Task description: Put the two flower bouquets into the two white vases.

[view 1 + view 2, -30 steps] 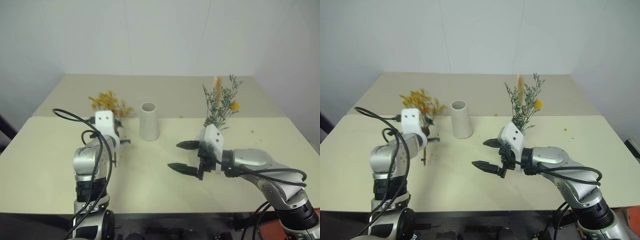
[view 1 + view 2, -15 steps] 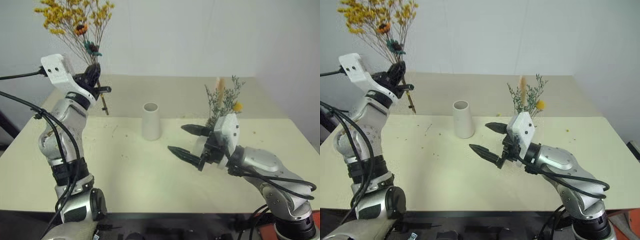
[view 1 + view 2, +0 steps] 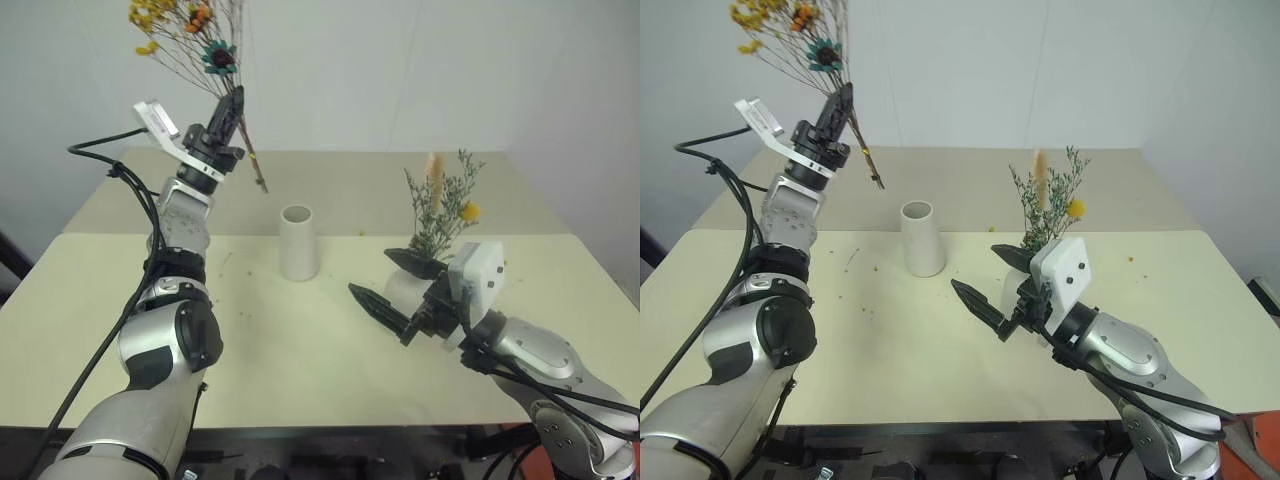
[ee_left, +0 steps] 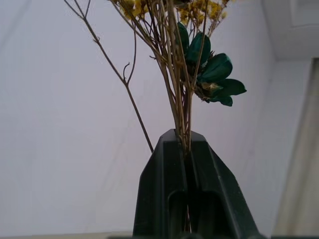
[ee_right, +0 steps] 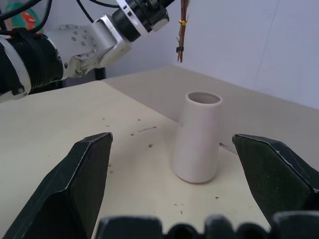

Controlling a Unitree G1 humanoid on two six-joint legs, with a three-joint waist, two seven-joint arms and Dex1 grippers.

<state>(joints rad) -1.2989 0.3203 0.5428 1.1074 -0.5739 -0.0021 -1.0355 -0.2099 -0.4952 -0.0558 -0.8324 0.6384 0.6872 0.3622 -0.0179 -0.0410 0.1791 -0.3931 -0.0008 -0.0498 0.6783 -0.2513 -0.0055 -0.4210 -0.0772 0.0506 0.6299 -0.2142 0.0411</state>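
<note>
Left claw [image 3: 232,104] clamps the yellow-orange bouquet [image 3: 185,35] high above the tabletop [image 3: 300,330], far left of the tall vase [image 3: 298,243]. Right claw [image 3: 392,282] gapes wide near the grey-green bouquet [image 3: 444,205].

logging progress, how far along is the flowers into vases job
Done: the grey-green bouquet already stands in the squat vase. In hand: the left pincer is shut on the yellow bouquet, raised high. Left: lower its stems into the tall vase, which is empty. The right pincer is open.

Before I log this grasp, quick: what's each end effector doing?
Left end effector: closed on the yellow bouquet.
Right end effector: open, holding nothing.
</note>
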